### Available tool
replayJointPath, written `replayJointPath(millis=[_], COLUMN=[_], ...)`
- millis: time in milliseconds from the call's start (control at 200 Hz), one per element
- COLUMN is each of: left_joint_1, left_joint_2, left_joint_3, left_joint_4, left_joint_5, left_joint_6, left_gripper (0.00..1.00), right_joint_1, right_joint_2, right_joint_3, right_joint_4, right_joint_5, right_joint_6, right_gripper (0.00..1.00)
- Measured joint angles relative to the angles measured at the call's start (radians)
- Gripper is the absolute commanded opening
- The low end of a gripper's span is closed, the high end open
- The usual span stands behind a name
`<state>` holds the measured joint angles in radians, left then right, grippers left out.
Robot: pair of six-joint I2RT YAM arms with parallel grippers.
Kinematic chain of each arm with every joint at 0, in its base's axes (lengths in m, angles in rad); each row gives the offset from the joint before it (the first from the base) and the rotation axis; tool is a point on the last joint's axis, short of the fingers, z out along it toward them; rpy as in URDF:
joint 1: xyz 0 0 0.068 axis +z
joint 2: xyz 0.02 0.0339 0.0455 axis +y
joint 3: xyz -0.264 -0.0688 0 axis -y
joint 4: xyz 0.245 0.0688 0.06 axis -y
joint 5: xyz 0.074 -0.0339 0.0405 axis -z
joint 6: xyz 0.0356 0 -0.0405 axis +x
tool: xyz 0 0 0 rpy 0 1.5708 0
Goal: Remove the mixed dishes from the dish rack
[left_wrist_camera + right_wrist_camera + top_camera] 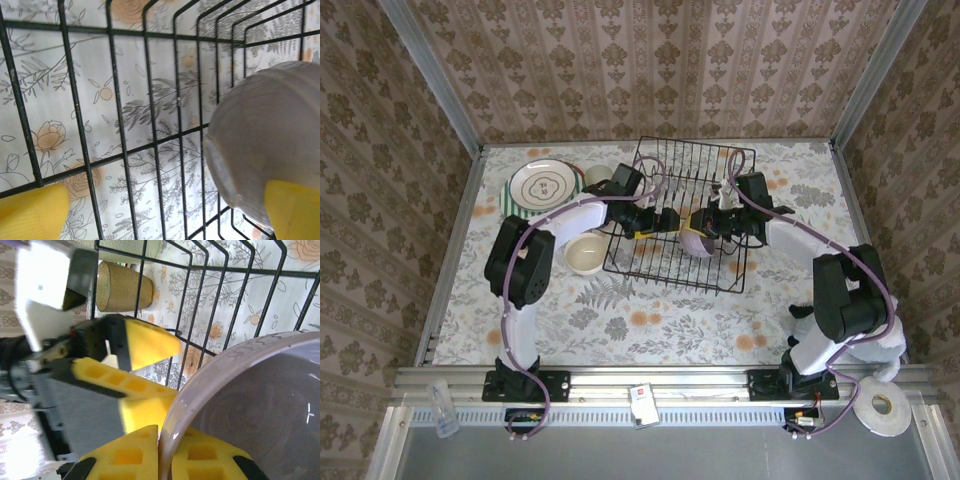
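- R gripper (164, 440): jaws pinched on lavender bowl (250, 405) rim; bowl cropped.
- L gripper (165, 215): jaws wide, empty; bowl beside one jaw, contact unclear.
- Under jaws: dish rack (120, 125) wires, floral tablecloth (620, 320); wallpaper walls (650, 60).

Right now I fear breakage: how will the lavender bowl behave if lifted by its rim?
The bowl looks glossy, so it may slip from the right pincer at its rim. Pinched at one edge, it will probably tilt. Hard sheen suggests ceramic; knocking the rack could chip it.
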<state>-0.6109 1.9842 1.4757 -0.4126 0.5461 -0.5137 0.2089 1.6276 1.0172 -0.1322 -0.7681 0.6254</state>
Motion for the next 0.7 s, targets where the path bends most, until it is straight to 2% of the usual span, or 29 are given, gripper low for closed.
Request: replayJointPath(millis=[410, 700], left_joint_1=[-0.043, -0.047], left_joint_2=[-0.114, -0.147], left_joint_3=[0.05, 0.136], left_joint_4=[-0.013, -0.136], left_joint_5=[-0.032, -0.105], left_joint_6=[0.138, 0.205], left_gripper=[1.0, 1.0], right_joint_1=[-0.111, -0.21], right_joint_2=[-0.122, -0.193], right_joint_3=[-0.031, -0.107], right_joint_4=[-0.13, -0.172], right_joint_5=[0.017, 0.013], right_joint_6=[-0.089, -0.101], right_gripper=[0.0, 0.0])
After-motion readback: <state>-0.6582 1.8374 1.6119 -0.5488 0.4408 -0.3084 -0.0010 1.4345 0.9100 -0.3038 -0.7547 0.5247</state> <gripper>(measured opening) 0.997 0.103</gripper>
